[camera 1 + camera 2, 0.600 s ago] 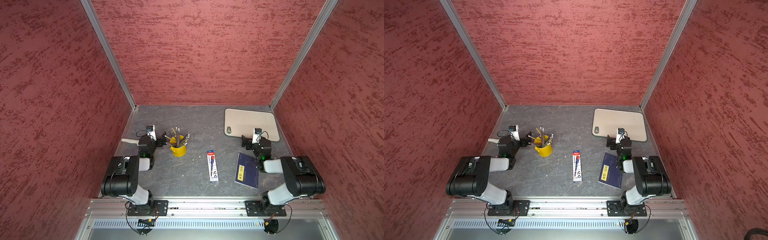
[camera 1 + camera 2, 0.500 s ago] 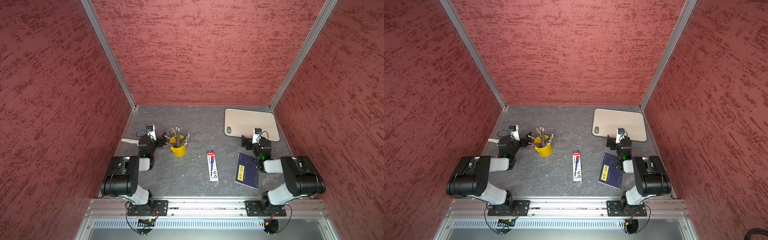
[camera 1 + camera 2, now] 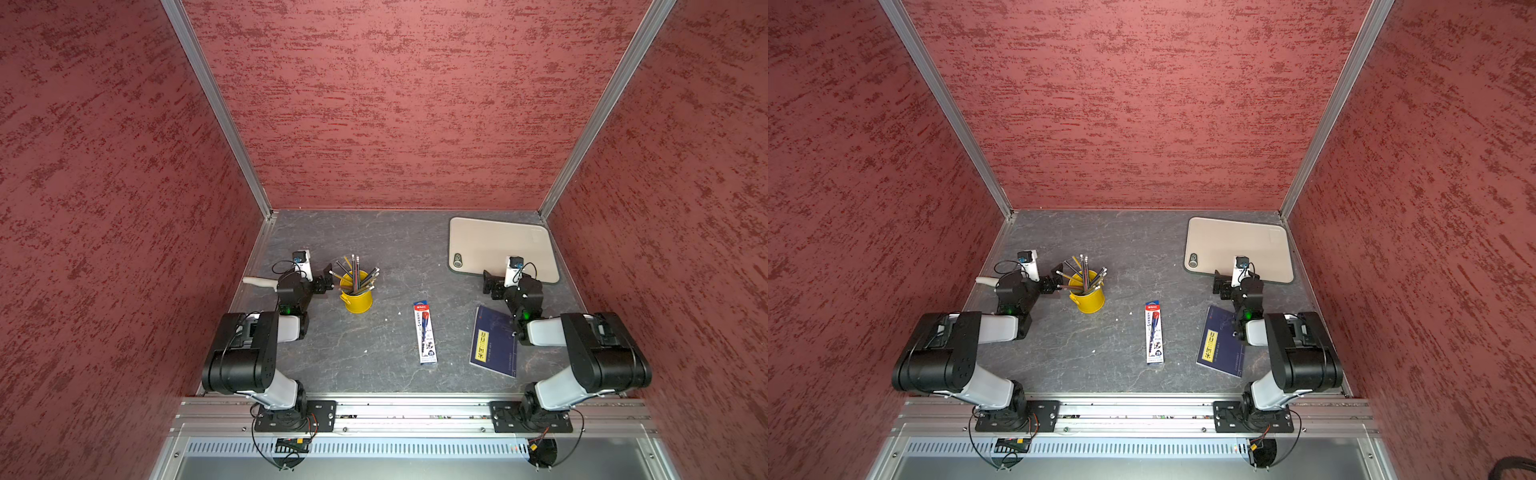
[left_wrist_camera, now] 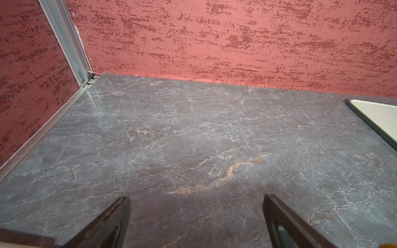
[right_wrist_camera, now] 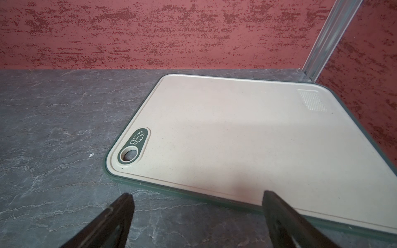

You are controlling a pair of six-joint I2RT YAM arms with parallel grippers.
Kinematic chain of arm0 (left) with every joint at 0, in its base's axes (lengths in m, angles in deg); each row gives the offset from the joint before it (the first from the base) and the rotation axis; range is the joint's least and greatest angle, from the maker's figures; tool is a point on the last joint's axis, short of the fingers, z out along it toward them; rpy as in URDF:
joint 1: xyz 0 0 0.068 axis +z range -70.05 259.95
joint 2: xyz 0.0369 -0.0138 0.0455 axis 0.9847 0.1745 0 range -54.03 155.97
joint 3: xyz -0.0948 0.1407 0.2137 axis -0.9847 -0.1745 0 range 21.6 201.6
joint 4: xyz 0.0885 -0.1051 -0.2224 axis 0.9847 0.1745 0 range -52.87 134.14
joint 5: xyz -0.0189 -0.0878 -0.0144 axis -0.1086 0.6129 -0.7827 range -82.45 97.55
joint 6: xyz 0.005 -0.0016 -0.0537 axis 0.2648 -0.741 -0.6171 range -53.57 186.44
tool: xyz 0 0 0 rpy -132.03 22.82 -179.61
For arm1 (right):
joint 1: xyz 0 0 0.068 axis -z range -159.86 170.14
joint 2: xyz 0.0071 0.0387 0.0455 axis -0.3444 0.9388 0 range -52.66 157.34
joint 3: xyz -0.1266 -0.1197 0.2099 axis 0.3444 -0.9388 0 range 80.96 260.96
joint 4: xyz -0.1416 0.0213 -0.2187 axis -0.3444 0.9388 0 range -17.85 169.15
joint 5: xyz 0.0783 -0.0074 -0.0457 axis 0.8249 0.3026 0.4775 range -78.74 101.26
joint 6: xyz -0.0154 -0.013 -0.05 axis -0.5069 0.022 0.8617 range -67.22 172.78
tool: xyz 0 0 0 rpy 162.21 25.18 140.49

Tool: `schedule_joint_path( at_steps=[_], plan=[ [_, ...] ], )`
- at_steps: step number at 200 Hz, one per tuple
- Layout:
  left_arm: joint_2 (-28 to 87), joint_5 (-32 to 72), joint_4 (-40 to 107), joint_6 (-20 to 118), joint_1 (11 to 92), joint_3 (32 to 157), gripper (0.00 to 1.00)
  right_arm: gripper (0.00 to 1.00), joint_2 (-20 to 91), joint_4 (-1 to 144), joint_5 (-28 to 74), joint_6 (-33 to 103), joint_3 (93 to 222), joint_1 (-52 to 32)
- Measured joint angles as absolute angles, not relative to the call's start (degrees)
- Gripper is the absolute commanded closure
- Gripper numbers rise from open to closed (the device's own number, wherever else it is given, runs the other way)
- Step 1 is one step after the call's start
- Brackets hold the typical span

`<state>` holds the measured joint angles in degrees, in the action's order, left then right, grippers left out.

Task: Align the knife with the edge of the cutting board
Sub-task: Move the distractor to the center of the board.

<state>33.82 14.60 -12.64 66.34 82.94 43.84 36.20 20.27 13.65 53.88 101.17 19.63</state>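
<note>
The cutting board (image 3: 498, 245) (image 3: 1237, 245) lies flat at the back right corner, beige with a dark rim and an oval hole at its near left corner. My right gripper (image 3: 490, 284) (image 5: 197, 193) hangs open and empty just in front of the board's near edge (image 5: 225, 133). Only the knife's off-white handle (image 3: 259, 281) (image 3: 986, 281) shows, at the left wall behind my left wrist; its blade is hidden under the arm. My left gripper (image 3: 326, 280) (image 4: 196, 196) is open over bare tabletop, beside the yellow cup. The board's corner (image 4: 380, 116) shows in the left wrist view.
A yellow cup of pencils (image 3: 356, 297) stands right of the left gripper. A red-white-blue pen package (image 3: 424, 332) lies mid-table. A dark blue booklet (image 3: 494, 345) lies under the right forearm. Red walls close in the left, back and right sides.
</note>
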Motion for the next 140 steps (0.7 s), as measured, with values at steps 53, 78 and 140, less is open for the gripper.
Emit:
schedule_joint_path(
  at_steps=[53, 78, 140],
  plan=[
    [27.6, 8.8, -3.0, 65.9, 81.0, 44.7, 0.0, 0.02, 33.2, 24.6, 13.0, 53.8, 101.4, 19.5],
    [17.1, 6.1, 14.4, 61.9, 83.0, 53.4, 0.0, 0.02, 23.0, 35.4, 7.9, 50.8, 105.3, 19.5],
    [12.8, 13.3, 34.9, 39.5, 98.3, 62.1, 0.0, 0.02, 21.9, 72.4, -1.0, 24.1, 129.0, 21.8]
  ],
)
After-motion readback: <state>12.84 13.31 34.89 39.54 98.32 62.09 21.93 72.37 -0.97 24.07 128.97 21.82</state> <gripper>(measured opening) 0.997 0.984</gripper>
